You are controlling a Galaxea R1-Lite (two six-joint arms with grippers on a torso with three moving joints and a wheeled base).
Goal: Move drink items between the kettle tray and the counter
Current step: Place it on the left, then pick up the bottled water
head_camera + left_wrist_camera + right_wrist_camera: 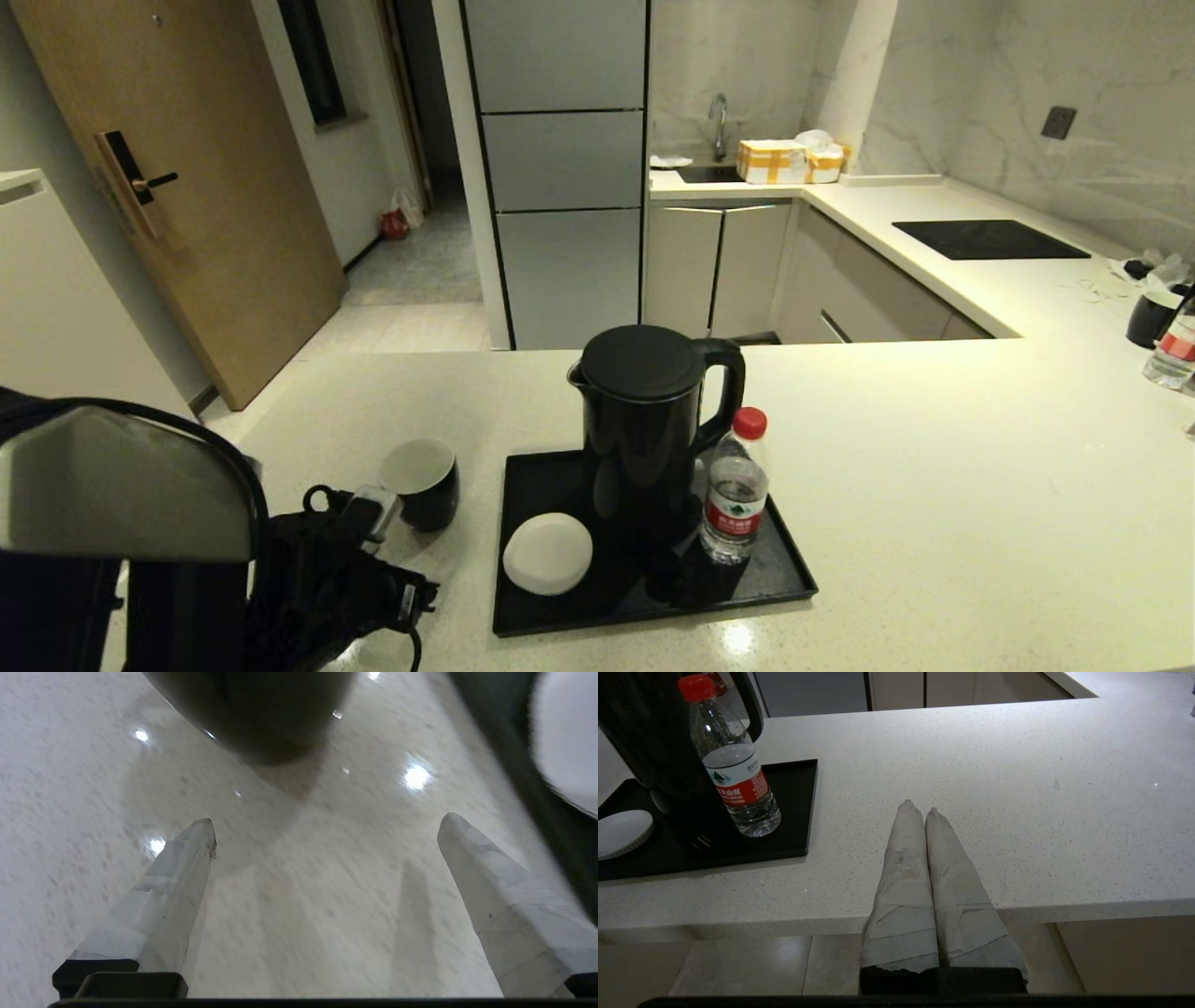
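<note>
The black cup (425,481) with its white inside stands upright on the off-white counter (934,467), just left of the black kettle tray (775,579). My left gripper (373,509) sits low beside the cup on its near-left side. In the left wrist view that gripper (327,823) is open, with bare counter between its fingers and the cup (252,709) a short way beyond the tips. The red-capped water bottle (736,495) stands upright on the tray, right of the kettle (644,429). My right gripper (920,808) is shut and empty at the counter's near edge, right of the bottle (733,765).
A flat white saucer (547,553) lies on the tray's front left. A second dark cup (1153,317) and bottle (1174,350) stand at the far right. A black cooktop panel (990,240) is set into the back counter.
</note>
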